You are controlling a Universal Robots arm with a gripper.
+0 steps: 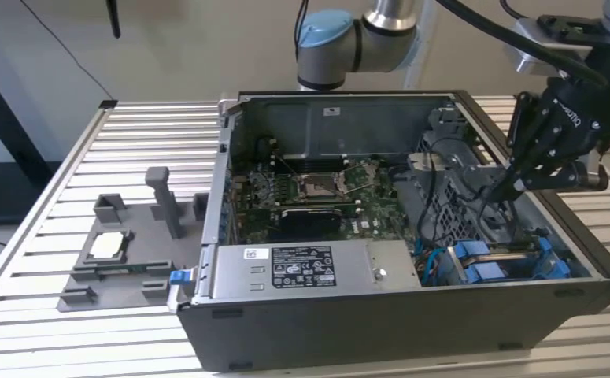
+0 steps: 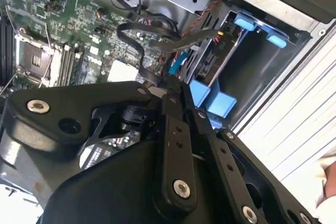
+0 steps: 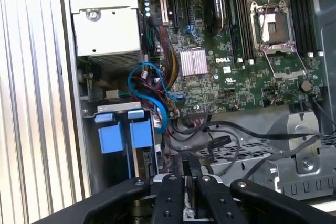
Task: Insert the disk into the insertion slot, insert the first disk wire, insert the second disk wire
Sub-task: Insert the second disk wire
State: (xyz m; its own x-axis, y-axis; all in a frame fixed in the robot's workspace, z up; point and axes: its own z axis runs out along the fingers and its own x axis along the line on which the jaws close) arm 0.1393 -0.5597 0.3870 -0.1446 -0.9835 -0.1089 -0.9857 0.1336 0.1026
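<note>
My gripper (image 1: 504,189) reaches down into the open computer case at the exterior view's right, just above the insertion slot (image 1: 509,264). The slot is a dark bay with blue plastic tabs (image 3: 123,136) at its mouth. I cannot make out the disk's body among those tabs. In the second wrist view the fingertips (image 2: 160,94) stand close together, shut on the end of a black disk wire (image 2: 134,45) that loops up over the motherboard. In the first wrist view the gripper (image 3: 190,174) hangs over black wires (image 3: 220,141) beside the bay.
A silver box with a sticker (image 1: 305,268) lies along the case's front edge. The green motherboard (image 1: 316,193) fills the middle. A blue cable (image 3: 157,85) curls near the bay. Left of the case, a grey fixture (image 1: 126,264) holds a processor chip (image 1: 109,246).
</note>
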